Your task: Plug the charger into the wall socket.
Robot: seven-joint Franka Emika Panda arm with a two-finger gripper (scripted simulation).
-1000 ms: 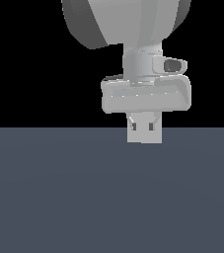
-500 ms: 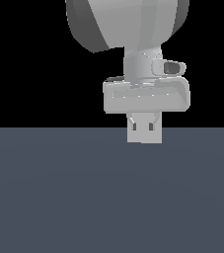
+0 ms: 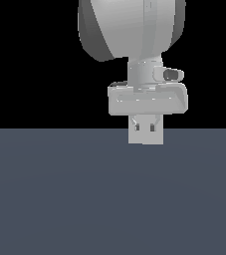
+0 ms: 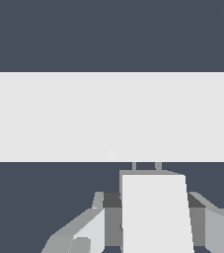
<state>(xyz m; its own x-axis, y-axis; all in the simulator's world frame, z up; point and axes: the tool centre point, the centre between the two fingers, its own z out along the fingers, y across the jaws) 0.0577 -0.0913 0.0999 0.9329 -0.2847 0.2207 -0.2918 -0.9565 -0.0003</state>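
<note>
Grey-white charger (image 4: 155,212) sits clamped between the gripper (image 4: 148,222) fingers, one pad (image 4: 91,230) visible on each side of it; jaws closed on its body. Two short prongs lead from its front edge, at 12 o'clock from the gripper. Wall socket (image 4: 111,116) lies dead ahead along that same axis, a broad pale plate, prong tips at its near edge; contact uncertain. Exterior view: gripper (image 3: 146,130) hangs over the dark tabletop (image 3: 59,199), charger (image 3: 146,135) hidden behind the wall socket below it.
</note>
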